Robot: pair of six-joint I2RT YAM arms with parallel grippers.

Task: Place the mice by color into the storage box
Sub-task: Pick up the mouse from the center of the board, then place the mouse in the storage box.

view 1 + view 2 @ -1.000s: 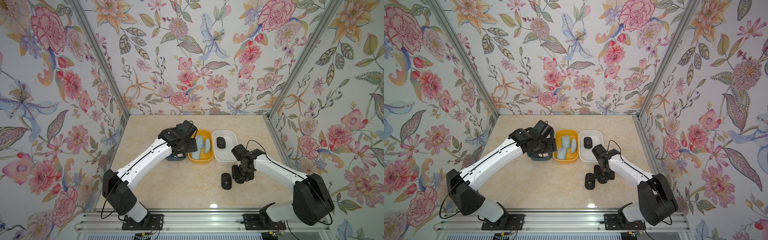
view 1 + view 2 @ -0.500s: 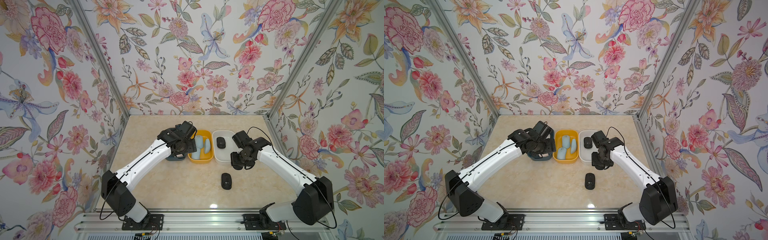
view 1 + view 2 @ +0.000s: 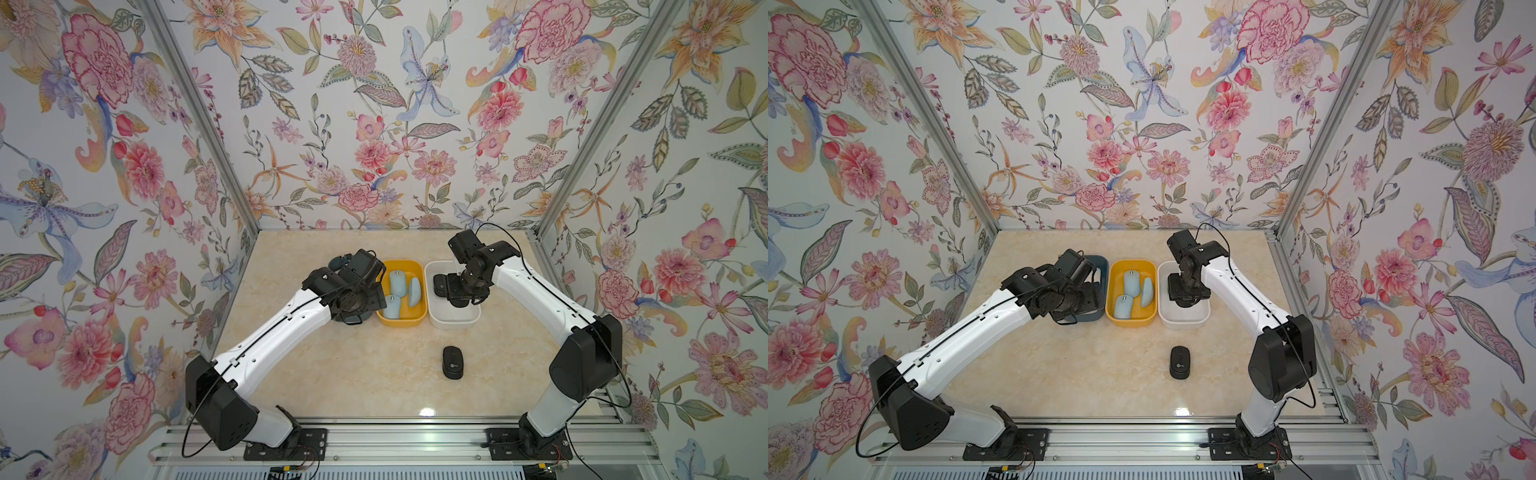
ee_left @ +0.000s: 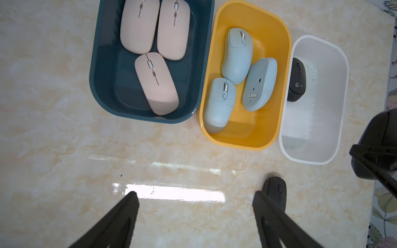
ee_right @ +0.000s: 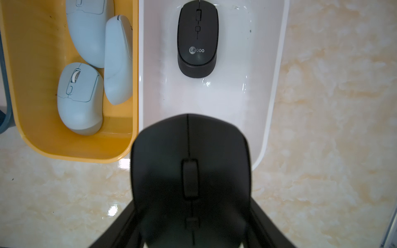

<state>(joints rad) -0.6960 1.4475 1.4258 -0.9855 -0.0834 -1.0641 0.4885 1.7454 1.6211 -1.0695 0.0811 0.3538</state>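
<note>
Black loose mouse [image 3: 452,362] lies alone on tabletop [image 3: 332,374], near front. Beyond it, right end effector [image 3: 460,292] clenched on held mouse [image 5: 191,171] over near end of white bin [image 3: 453,322]; binned mouse [image 5: 197,38], also black, rests at its far end. Yellow bin [image 3: 401,322]: three blue mice [image 4: 236,55]. Teal bin [image 4: 101,64]: three pink mice [image 4: 156,83]. Left end effector [image 4: 194,196] above teal bin, jaws apart, empty.

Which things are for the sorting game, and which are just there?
For the job: pink mice, blue mice, black mice, a black mouse in the right gripper, blue bin, yellow bin, white bin.
Just there: flowery walls, metal rail.
</note>
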